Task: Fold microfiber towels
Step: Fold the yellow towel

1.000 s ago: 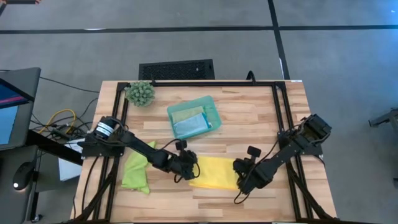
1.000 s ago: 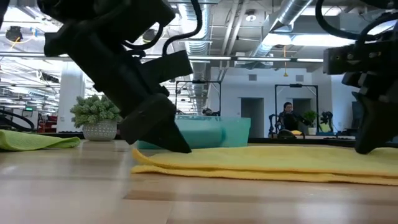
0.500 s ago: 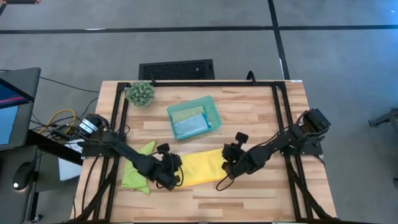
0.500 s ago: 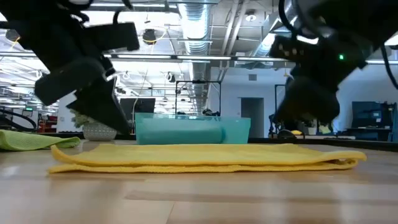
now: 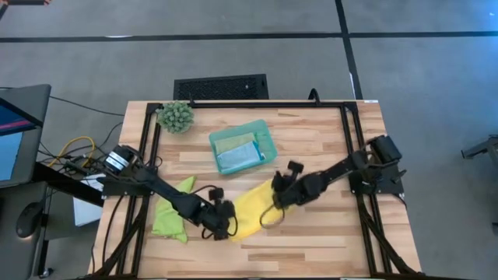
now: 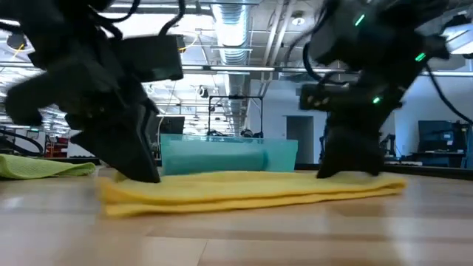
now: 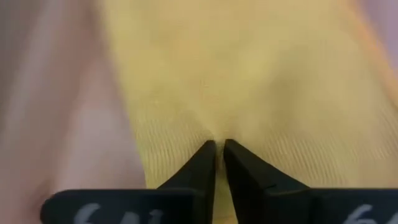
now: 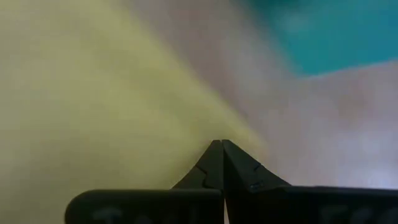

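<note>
Pale wood planks make up the worktop, framed by dark rails, with grey floor around and an open hall behind. Since the earlier frame both claws have moved left. Left claw and right claw each pinch an end of the yellow towel, now bunched narrower, lying diagonally at lower centre.

a teal plastic tray sits mid-surface on the light wooden surface. a spiky green plant ball stands at a far corner. a black floor grille lies beyond.
</note>
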Action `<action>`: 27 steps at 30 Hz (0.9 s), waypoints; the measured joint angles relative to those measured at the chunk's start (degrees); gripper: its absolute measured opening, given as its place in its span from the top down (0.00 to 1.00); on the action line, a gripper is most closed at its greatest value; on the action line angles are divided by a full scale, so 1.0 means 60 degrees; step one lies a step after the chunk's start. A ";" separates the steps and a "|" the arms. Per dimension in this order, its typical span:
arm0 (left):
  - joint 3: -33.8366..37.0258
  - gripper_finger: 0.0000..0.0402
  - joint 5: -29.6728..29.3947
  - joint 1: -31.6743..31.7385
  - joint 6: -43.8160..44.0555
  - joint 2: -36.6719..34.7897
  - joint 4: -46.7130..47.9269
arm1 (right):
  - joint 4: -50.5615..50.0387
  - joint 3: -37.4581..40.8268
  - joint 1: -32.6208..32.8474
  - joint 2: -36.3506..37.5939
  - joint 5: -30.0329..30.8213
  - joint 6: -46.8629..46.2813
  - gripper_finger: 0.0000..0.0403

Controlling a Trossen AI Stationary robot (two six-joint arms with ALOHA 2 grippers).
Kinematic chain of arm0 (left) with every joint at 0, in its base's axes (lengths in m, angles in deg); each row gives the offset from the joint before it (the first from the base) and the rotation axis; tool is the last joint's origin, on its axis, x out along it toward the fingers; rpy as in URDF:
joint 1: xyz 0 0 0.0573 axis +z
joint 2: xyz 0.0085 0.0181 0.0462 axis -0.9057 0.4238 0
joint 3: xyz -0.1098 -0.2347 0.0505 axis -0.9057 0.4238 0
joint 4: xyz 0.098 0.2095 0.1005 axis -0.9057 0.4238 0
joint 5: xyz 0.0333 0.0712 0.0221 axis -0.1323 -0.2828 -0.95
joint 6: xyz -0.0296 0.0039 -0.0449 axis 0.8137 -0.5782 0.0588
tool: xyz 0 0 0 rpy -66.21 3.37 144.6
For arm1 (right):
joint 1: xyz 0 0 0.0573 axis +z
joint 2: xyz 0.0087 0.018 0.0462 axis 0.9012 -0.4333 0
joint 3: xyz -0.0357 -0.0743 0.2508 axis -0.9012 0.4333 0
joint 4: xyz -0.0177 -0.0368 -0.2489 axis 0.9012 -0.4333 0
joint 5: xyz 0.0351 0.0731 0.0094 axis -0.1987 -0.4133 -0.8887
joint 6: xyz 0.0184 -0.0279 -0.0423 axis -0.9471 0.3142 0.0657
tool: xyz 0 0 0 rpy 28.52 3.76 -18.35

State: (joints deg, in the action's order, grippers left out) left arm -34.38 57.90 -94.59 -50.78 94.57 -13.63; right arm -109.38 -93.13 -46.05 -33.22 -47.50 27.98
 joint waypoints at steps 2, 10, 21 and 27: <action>0.0026 0.95 0.0298 -0.0084 -0.0648 0.0030 -0.0833 | 0.0042 0.0027 -0.0356 -0.0024 0.1183 0.0214 0.96; -0.0161 1.00 -0.0764 -0.0305 -0.1663 -0.0116 -0.1696 | 0.0734 -0.0009 0.0315 0.1135 0.0702 0.0769 0.96; -0.0114 1.00 0.0073 -0.0250 0.0133 -0.0082 0.0205 | 0.0469 0.0012 0.1316 0.0416 -0.1702 -0.0647 0.96; -0.0519 1.00 0.0403 -0.0361 -0.0189 -0.0083 0.0279 | 0.0080 -0.0008 0.0732 0.0421 -0.1630 -0.0308 0.96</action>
State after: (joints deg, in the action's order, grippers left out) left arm -37.49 60.32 -96.75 -51.91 94.07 -11.95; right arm -108.90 -93.18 -41.66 -30.69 -57.28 26.14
